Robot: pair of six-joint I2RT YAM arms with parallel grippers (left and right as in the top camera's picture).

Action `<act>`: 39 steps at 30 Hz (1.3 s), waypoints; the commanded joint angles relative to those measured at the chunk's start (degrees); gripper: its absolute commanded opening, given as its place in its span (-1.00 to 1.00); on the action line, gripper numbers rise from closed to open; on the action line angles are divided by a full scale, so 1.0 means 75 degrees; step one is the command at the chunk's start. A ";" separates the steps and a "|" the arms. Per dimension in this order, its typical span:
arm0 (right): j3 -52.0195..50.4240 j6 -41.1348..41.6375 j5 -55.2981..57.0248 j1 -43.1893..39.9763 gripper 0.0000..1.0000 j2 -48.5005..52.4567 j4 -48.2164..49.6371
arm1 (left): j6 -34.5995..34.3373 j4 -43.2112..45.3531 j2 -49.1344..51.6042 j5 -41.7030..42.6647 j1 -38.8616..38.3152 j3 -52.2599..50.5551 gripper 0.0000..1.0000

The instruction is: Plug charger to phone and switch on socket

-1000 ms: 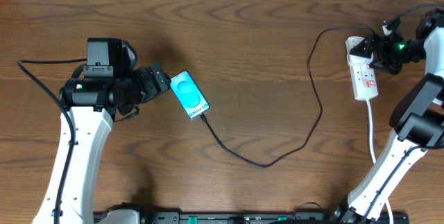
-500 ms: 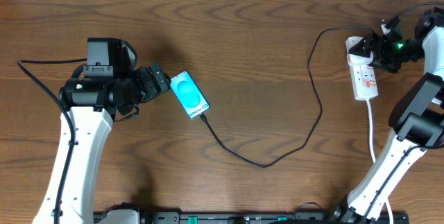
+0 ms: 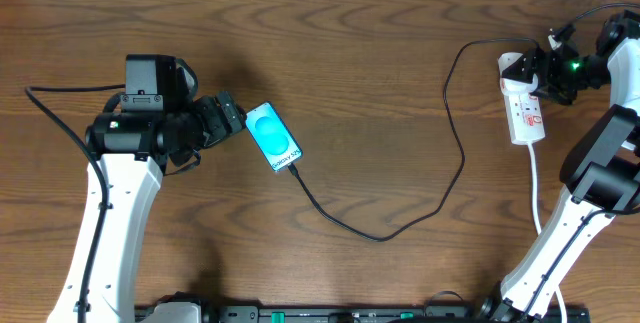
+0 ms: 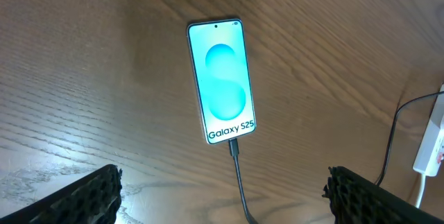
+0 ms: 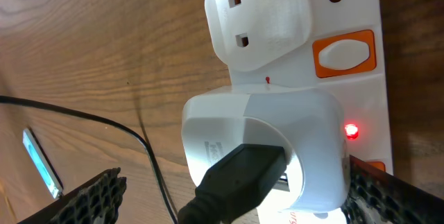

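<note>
Charger (image 4: 234, 149) seated in phone (image 3: 273, 137), socket (image 3: 527, 113) showing a red lamp (image 5: 352, 130). Both hands have jaws apart and hold nothing.

Phone lies flat, screen up, on the surface (image 3: 380, 43), left of centre in the overhead frame. Left hand (image 3: 235, 115) is held well above the surface. Socket is upper right, with the right hand (image 3: 543, 75) over it, fingers either side of the white adapter (image 5: 263, 141); can't tell if they touch it. My read on handling: phone is light and rigid with a slick, fragile glass face, so take it by the long edges. Cable is thin and limp and won't push, so grip only the moulded plug at the phone's lower end. Strip looks light and may slide; press an orange rocker (image 5: 345, 50) straight down with one fingertip.
</note>
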 commanded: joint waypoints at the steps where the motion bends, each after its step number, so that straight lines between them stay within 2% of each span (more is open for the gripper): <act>1: -0.0294 0.0114 -0.0423 0.0358 0.93 0.0163 -0.0050 | 0.0015 -0.0023 0.0029 -0.0079 0.0026 0.0067 0.89; 18: -0.0032 0.0498 -0.0423 -0.0023 0.99 0.0073 -0.0242 | 0.0017 -0.0052 0.0029 -0.0079 0.0026 0.0067 0.90; 35: 0.2433 0.0493 0.0178 -0.0944 0.99 -0.0108 -0.2253 | 0.0020 -0.0044 0.0029 -0.0082 0.0026 0.0067 0.89; 39: 0.2672 0.0460 0.0178 -0.0985 0.98 -0.0411 -0.2547 | 0.0020 0.0050 0.0029 -0.0085 0.0026 0.0070 0.89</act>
